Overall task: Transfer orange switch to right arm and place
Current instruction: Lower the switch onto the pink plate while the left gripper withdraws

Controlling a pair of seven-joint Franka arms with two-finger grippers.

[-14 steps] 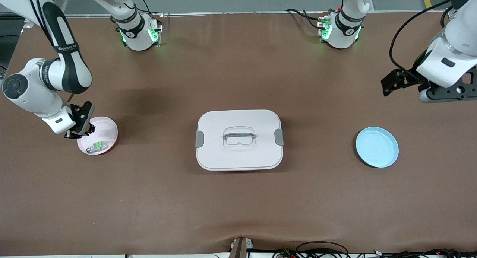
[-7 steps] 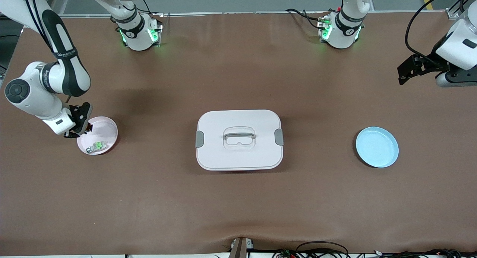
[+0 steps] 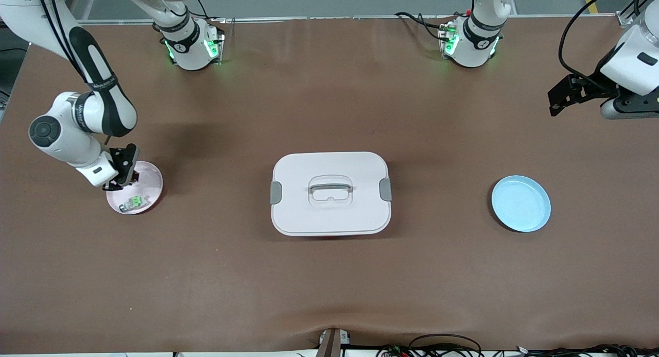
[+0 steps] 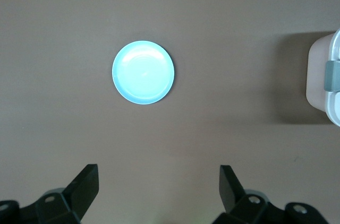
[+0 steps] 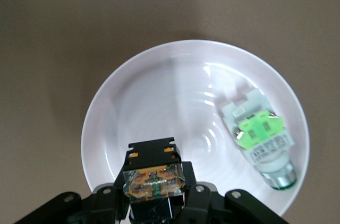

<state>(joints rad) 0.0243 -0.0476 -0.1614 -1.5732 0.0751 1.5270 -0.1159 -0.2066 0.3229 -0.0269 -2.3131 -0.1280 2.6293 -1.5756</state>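
Orange switch (image 5: 154, 179) sits pinched between your right gripper's (image 3: 125, 180) closed fingers, directly over the pink plate (image 3: 150, 177) at the right arm's end of the table. From the right wrist view, you can see it hangs above the plate's rim region, with bare pink surface spreading out under it; the pale switch with the green middle (image 5: 258, 132) lies flat on the same plate, well clear of your held part and nearer the front camera than the gripper's spot. So the relation that matters: the drop spot is straight below, and the green one lies off to the side, its long axis running slantwise across the dish.

Your left gripper (image 4: 158, 189) hangs with its fingers spread wide and nothing between them, over bare table near the left arm's end, with the blue plate (image 4: 143, 72) below and ahead of it. That arm waits; the right arm is plainly the one on the job.

Materials: the orange switch is a small blocky piece, dark body with a translucent amber top showing metal contacts, hard plastic by the look. The pink plate is glossy, shallow, with faint concentric rings and a raised lip, so a small part could skid on it. A white lidded box (image 3: 330, 193) with grey clips stands mid-table on the brown matte cloth (image 3: 329, 285).
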